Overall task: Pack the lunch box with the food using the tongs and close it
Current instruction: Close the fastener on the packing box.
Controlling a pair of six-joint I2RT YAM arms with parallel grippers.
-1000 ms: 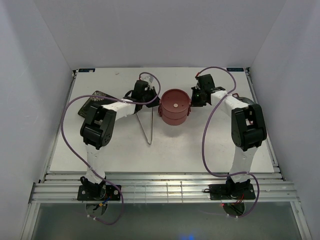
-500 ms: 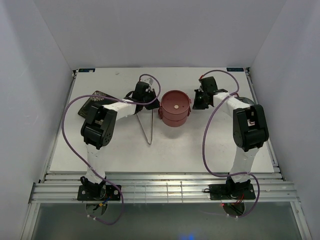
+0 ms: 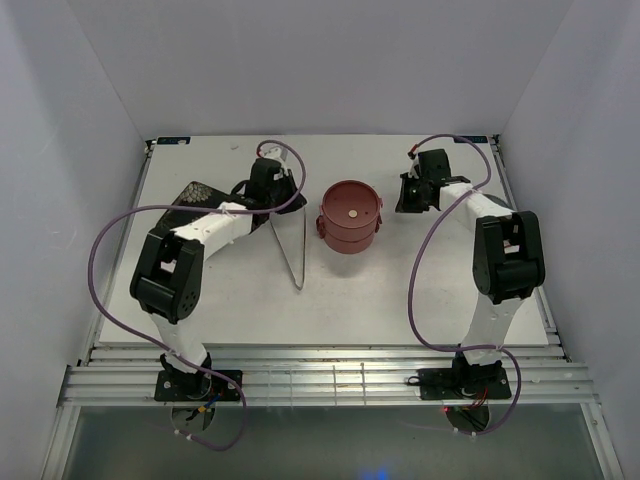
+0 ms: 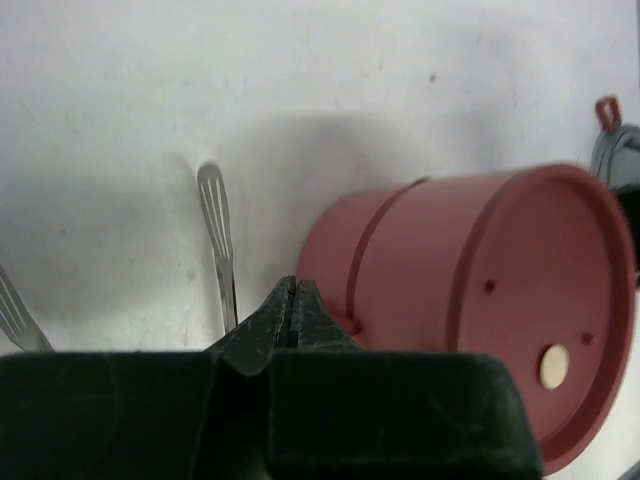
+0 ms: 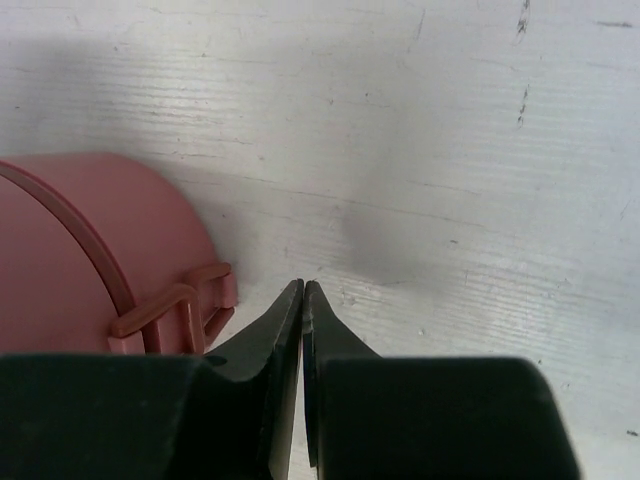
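Observation:
The lunch box [image 3: 350, 215] stands in the middle of the table, its dusty-red tiers stacked and the flat lid on top; the left wrist view shows its lid and side [image 4: 480, 300], the right wrist view its wall and a side handle [image 5: 185, 305]. The silver tongs [image 3: 296, 250] lie flat on the table just left of it, their V joint nearest the arms, with both tips [image 4: 213, 225] showing in the left wrist view. My left gripper [image 3: 283, 196] [image 4: 293, 285] is shut and empty, between the tongs' tips and the box. My right gripper [image 3: 402, 200] [image 5: 302, 288] is shut and empty, just right of the handle. The food is out of view.
A dark square floral plate [image 3: 192, 197] lies at the back left, partly under my left arm. White walls close in the table on three sides. Purple cables loop off both arms.
Both grippers have drawn back from the sides of the lunch box, the left one to the left, the right one to the right. The box and tongs have not moved.

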